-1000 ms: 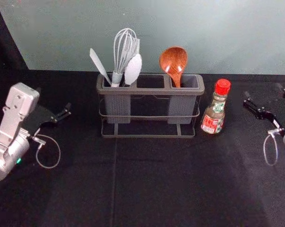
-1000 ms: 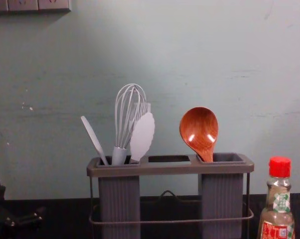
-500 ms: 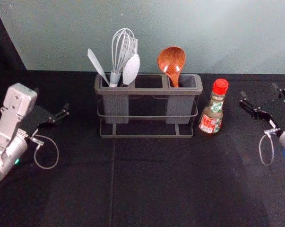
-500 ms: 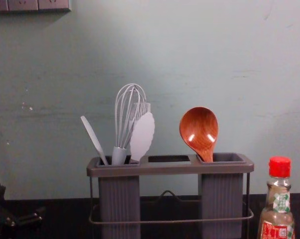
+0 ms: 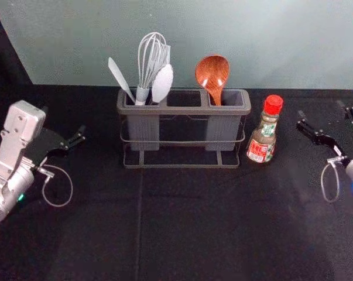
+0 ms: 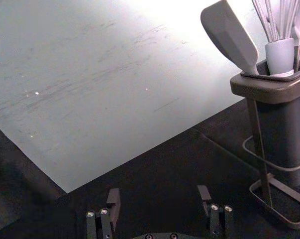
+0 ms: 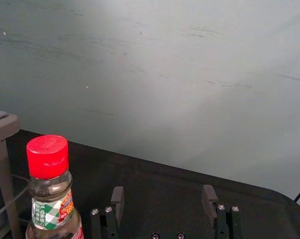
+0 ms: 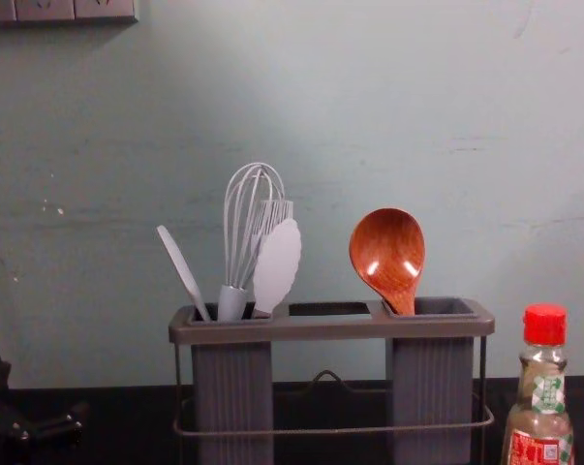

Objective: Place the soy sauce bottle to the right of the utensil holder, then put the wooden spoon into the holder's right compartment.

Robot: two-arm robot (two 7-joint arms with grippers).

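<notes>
In the head view, the dark utensil holder [image 5: 184,110] stands mid-table, and the wooden spoon [image 5: 212,72] rests bowl-up in its right compartment. The soy sauce bottle [image 5: 263,137], red-capped, is upright just right of the holder, a narrow gap between them. My right gripper [image 5: 321,111] is open and empty, to the right of the bottle; in the right wrist view the bottle [image 7: 49,186] is beside my open gripper [image 7: 163,194], not between its fingers. My left gripper [image 5: 63,122] is idle left of the holder, likewise open and empty in the left wrist view [image 6: 158,194].
A whisk [image 8: 255,213], a white spatula [image 8: 183,271] and other pale utensils stand in the holder's left compartment. The middle compartment lies between the two outer ones. Behind the black-covered table [image 5: 188,228] rises a grey-green wall [image 5: 316,47].
My right gripper has stayed still. The holder, spoon and bottle stand as before, and the left gripper shows no clear movement of its own.
</notes>
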